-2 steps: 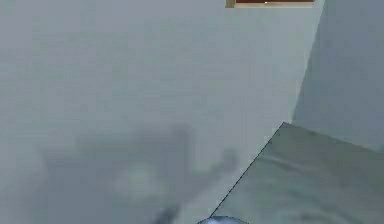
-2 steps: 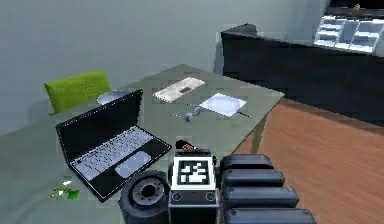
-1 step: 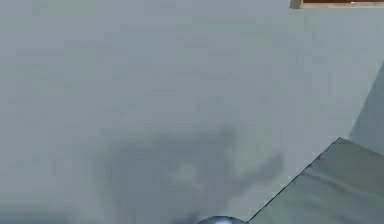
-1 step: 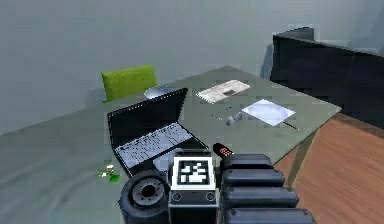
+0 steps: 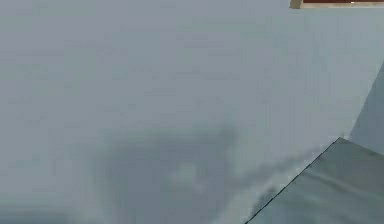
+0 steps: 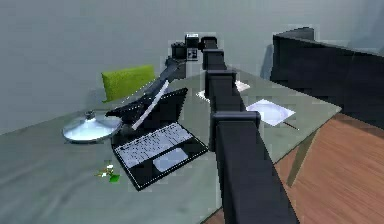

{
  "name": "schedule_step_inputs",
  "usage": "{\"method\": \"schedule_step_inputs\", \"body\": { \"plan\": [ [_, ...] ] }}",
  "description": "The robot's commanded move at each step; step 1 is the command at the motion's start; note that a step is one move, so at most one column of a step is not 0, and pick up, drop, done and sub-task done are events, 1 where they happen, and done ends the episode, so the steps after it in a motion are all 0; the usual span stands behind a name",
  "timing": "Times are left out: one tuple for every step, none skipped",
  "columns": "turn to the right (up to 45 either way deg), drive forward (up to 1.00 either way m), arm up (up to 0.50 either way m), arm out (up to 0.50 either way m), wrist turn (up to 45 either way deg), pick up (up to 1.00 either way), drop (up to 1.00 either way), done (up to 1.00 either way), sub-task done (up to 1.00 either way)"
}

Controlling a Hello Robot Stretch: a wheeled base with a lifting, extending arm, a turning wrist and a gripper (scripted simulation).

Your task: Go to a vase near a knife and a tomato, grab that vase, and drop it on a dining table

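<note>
In the arm side view my arm (image 6: 232, 120) reaches out as a dark bar over a grey-green table (image 6: 40, 165). Its two white marked squares (image 6: 199, 44) stand at the far end. The gripper (image 6: 172, 68) shows just left of them, above the table. From there a long grey stem (image 6: 140, 92) slants down to a silvery dome-shaped thing (image 6: 88, 128) on or just over the tabletop. I cannot tell whether the gripper holds anything. An open laptop (image 6: 158, 148) lies beside the arm.
A green chair (image 6: 128, 80) stands behind the table, and papers (image 6: 270, 110) lie on its right part. A small green and white thing (image 6: 110, 175) lies near the laptop. Dark furniture (image 6: 325, 65) stands at the right over wooden floor (image 6: 345, 165). The forward view has a grey wall (image 5: 150, 80) and a table corner (image 5: 335, 190).
</note>
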Motion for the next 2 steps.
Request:
{"method": "schedule_step_inputs", "body": {
  "plan": [
    [0.0, 0.0, 0.0, 0.0, 45.0, 0.0, 0.0, 0.0, 0.0],
    [0.0, 0.0, 0.0, 0.0, 45.0, 0.0, 0.0, 0.0, 0.0]
  ]
}}
